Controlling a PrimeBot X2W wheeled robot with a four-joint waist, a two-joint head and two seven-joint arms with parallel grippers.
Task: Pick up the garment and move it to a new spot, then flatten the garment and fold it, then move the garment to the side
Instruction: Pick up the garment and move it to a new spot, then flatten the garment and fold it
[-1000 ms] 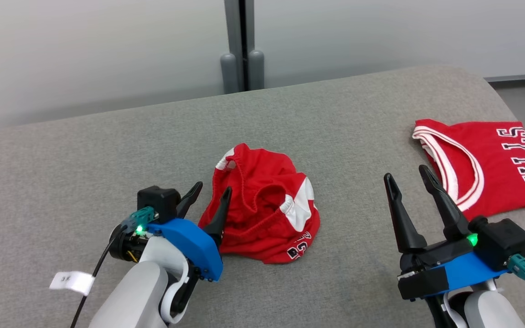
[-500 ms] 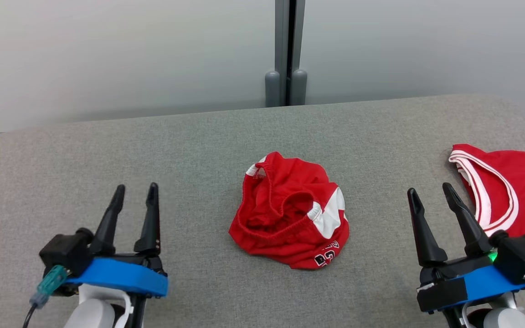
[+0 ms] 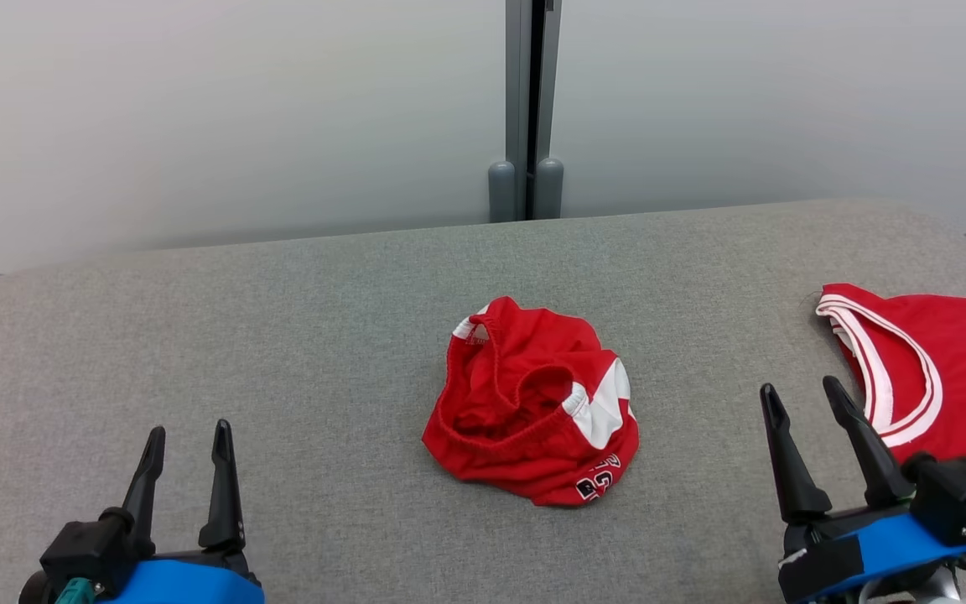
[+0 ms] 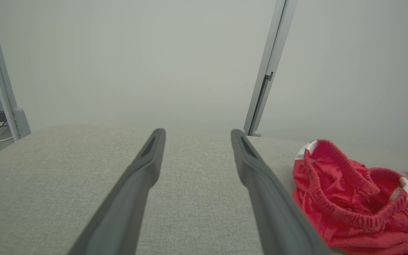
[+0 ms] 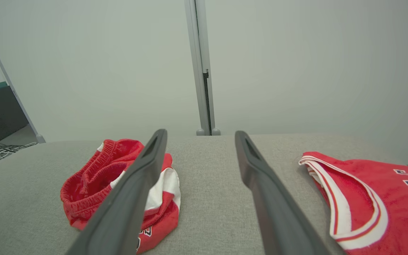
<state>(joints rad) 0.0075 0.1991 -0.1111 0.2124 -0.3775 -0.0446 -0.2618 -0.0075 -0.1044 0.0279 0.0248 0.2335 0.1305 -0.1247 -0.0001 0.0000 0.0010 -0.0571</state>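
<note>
1. Currently, the garment, a crumpled pair of red shorts with white side panels, lies bunched near the middle of the grey fabric-covered tabletop, with its elastic waistband facing up.
2. The left pincer sits at the lower left of the head view. Its jaws are spread apart and grip nothing, well apart from the garment.
3. The right pincer sits at the lower right, jaws likewise spread and empty, between the garment and a red jersey.
4. The red jersey, with white trim and dark lettering, lies flat at the tabletop's right edge, apart from the garment.
5. Neither pincer touches any cloth.
</note>
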